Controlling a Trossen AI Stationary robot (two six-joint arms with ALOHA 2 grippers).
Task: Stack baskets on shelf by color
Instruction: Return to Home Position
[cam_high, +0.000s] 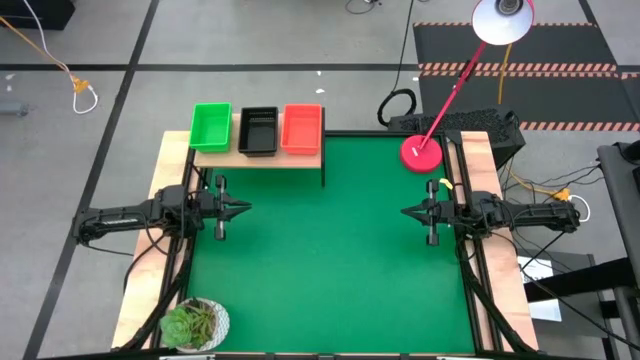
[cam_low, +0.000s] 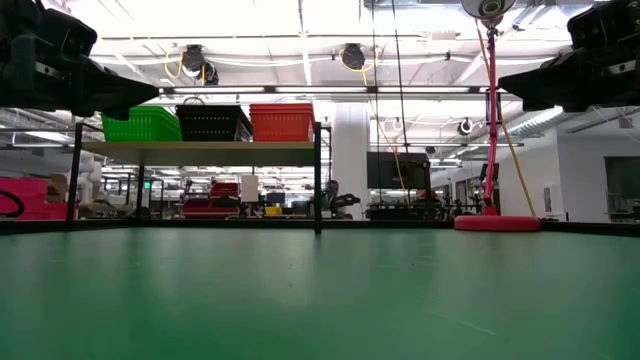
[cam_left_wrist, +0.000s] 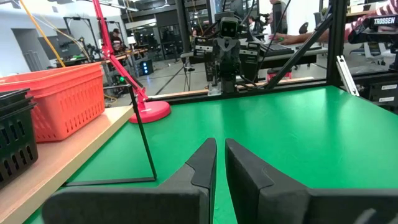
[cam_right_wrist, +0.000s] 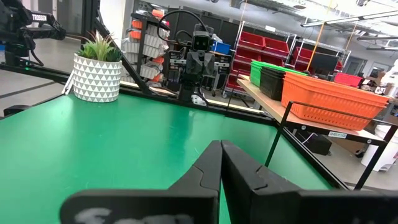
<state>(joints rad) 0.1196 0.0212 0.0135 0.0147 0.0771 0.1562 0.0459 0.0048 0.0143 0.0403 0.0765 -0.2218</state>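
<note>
Baskets are seen sorted by colour on the shelf (cam_high: 262, 157), which stands at the table's far edge toward the left arm's side: a green pile (cam_high: 211, 127), a black pile (cam_high: 259, 131) in the middle and an orange pile (cam_high: 302, 129), set close side by side, with none lying on the green mat (cam_high: 330, 260). The thin perforated plastic is judged light and a little springy, so only a mild squeeze would be needed, and a hard pinch might bow a wall. Some bite is offered by the mesh, though the smooth rim could slip. A hold is best taken on a short wall's rim, one finger inside and one outside; nested pieces may be expected to lift together. The left gripper (cam_high: 243, 209) and the right gripper (cam_high: 406, 212) are held over the mat at opposite sides, well apart from the shelf, each with fingers brought together and nothing between them.
</note>
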